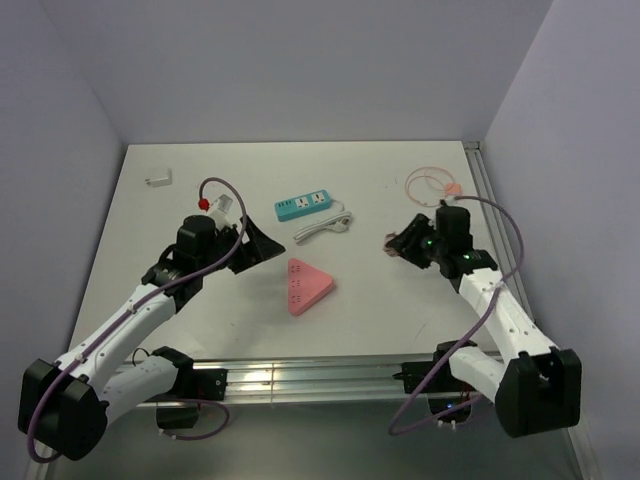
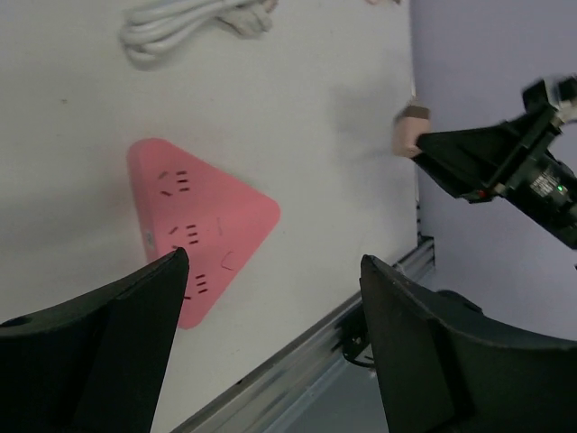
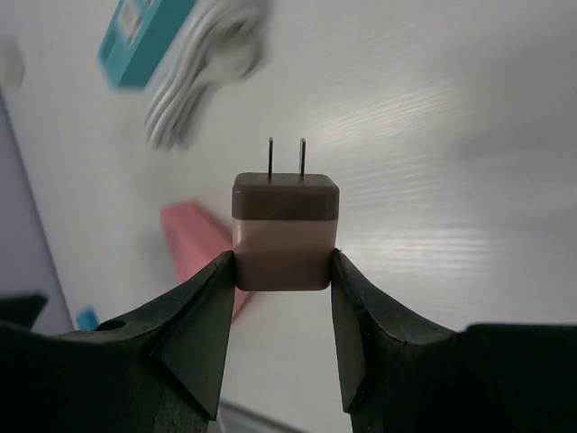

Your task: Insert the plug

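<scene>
Plug [image 3: 286, 233] in R hand [image 3: 282, 263]; pink strip [image 1: 309, 285] near, teal strip [image 1: 304, 206] beyond (blurry).

The square plastic plug [image 3: 286, 233] is dark brown at its pronged end and pale pinkish beige below, with two dark metal prongs; the right gripper [image 3: 281, 262] is matte black. The triangular plastic socket block [image 1: 309, 285] is coral pink with darker slot marks; the rectangular power strip [image 1: 304, 206] is teal with pale socket faces; the coiled cable [image 1: 322, 228] is white, as is the table [image 1: 380, 300]; the walls [image 1: 300, 70] are pale lilac.
</scene>
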Robot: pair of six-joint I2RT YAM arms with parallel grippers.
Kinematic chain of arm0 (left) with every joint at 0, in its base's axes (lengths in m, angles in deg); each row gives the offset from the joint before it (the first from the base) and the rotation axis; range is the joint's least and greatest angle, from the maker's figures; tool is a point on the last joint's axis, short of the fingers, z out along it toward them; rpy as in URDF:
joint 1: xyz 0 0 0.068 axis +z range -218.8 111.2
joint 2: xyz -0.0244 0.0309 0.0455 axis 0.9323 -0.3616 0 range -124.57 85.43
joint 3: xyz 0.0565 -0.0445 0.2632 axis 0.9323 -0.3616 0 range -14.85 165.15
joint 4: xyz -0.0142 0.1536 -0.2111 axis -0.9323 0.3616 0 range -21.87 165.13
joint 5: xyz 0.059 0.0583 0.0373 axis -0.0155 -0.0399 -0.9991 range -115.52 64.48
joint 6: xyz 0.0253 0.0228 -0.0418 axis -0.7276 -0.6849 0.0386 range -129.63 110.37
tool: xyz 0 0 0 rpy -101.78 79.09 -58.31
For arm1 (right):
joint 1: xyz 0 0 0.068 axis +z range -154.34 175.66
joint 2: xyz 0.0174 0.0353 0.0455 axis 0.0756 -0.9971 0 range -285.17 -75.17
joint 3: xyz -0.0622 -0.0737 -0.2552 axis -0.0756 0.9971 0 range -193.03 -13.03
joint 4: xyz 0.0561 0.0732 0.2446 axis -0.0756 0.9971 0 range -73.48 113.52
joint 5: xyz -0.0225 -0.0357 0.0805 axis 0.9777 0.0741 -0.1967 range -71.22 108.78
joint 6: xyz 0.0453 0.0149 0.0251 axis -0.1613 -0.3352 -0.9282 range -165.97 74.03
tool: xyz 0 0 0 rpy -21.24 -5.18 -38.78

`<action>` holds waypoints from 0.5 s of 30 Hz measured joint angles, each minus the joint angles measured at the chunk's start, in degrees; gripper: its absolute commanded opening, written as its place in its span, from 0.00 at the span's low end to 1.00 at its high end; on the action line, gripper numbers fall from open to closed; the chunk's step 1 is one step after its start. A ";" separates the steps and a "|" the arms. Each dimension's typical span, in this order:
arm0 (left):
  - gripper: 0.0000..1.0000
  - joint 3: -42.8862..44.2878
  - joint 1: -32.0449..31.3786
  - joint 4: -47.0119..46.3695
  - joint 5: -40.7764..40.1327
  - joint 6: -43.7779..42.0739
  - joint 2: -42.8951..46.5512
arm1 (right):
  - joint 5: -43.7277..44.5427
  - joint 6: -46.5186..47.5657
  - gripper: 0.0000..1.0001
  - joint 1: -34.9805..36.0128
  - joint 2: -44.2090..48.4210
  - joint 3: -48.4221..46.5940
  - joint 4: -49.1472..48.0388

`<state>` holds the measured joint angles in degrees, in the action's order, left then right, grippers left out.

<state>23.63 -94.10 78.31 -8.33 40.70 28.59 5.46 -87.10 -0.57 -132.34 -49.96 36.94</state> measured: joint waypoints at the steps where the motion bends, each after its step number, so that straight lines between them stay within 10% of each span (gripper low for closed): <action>1: 0.82 -0.42 -0.26 -1.75 1.60 0.04 0.00 | -2.14 1.07 0.00 3.78 -1.62 -1.55 -0.33; 15: 0.79 -3.78 -8.87 -27.19 20.55 1.84 -1.55 | -30.71 4.72 0.00 24.22 -2.49 -7.91 -13.44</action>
<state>19.85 -102.98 51.12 12.22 42.54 27.04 -25.25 -82.38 23.65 -134.83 -57.87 23.50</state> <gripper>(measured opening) 0.799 0.502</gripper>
